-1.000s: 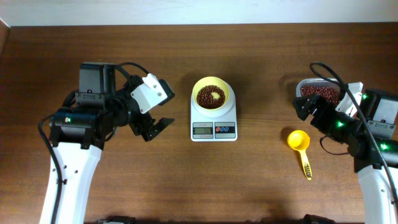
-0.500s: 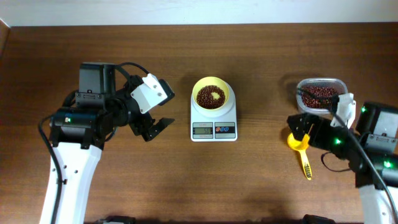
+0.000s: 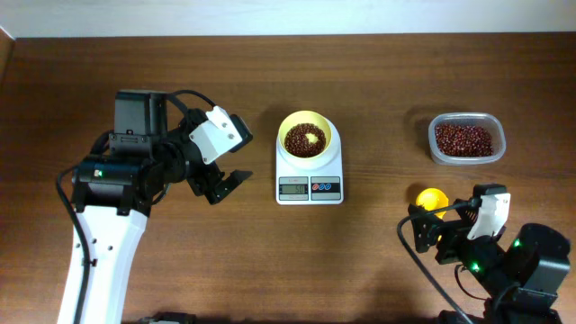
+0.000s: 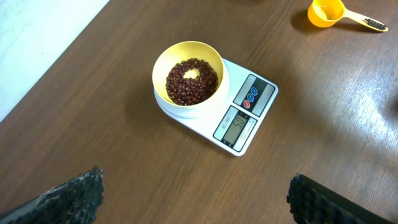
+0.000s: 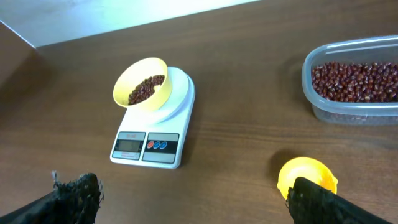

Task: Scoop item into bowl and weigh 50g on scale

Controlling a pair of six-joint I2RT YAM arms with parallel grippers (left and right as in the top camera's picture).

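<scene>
Both spread apart, empty: left gripper [image 3: 227, 187] beside the scale [image 3: 309, 187]; right gripper [image 3: 428, 232] by the yellow scoop; bowl [image 3: 282, 135] of beans [image 3: 304, 140] on the scale.

Scale [image 4: 247, 114] display [image 4: 237, 128] reads 50, no other legible text

a robot test bench in a plain, lab-like room

a bare dark wood-grain desk [image 3: 378, 81] runs up to a blank white wall [image 3: 270, 16]. a left arm [image 3: 99, 234] and a right arm [image 3: 526, 270], white and black with green status lights [image 3: 517, 243], stand over a small kitchen scale [image 3: 309, 187], a yellow bowl [image 3: 305, 115], a clear tub [image 3: 433, 144] of beans [image 3: 464, 139] and a scoop [image 3: 431, 196].
</scene>
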